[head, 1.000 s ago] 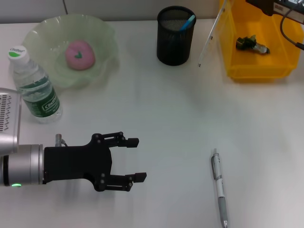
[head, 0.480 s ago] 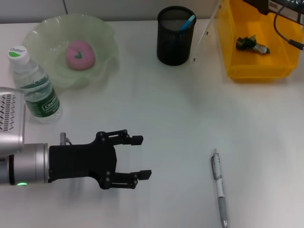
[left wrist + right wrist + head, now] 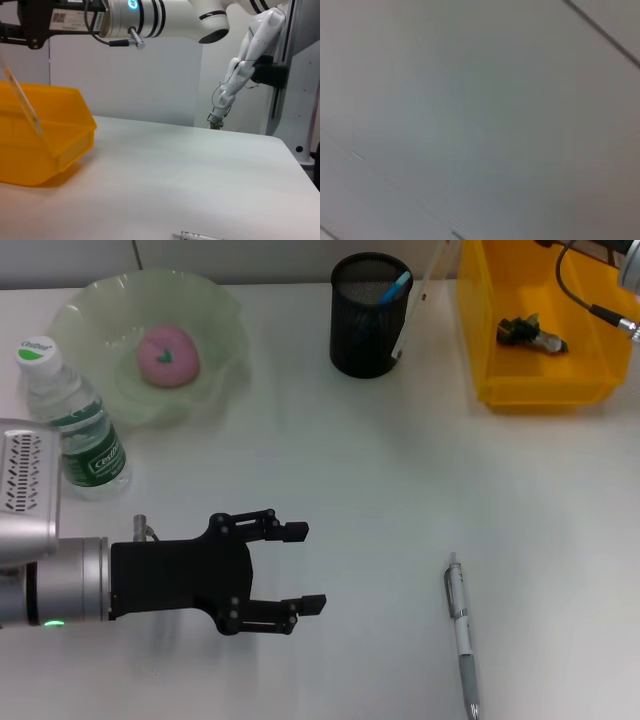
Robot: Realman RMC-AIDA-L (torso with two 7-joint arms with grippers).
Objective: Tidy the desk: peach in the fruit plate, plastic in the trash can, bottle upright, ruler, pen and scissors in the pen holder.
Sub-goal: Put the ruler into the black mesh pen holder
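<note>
The pink peach [image 3: 168,353] lies in the green fruit plate [image 3: 215,315]. Beside it the bottle [image 3: 72,422] stands upright. A blue handle [image 3: 396,286] sticks out of the black mesh pen holder [image 3: 368,335]. The clear ruler [image 3: 418,298] hangs tilted, its lower end at the holder's right rim; in the left wrist view the ruler [image 3: 22,97] is held from above by my right gripper [image 3: 10,42]. Plastic [image 3: 530,333] lies in the yellow trash can [image 3: 480,350]. The pen [image 3: 461,635] lies at the front right. My left gripper [image 3: 302,568] is open, low over the table, left of the pen.
The pen's end [image 3: 197,236] shows low in the left wrist view. My right arm [image 3: 150,17] reaches over the yellow trash can [image 3: 60,145]. The right wrist view shows only a blank grey surface.
The ruler has swung left from the trash can's edge to the pen holder's rim. My left gripper has crept a little to the right, still open.
</note>
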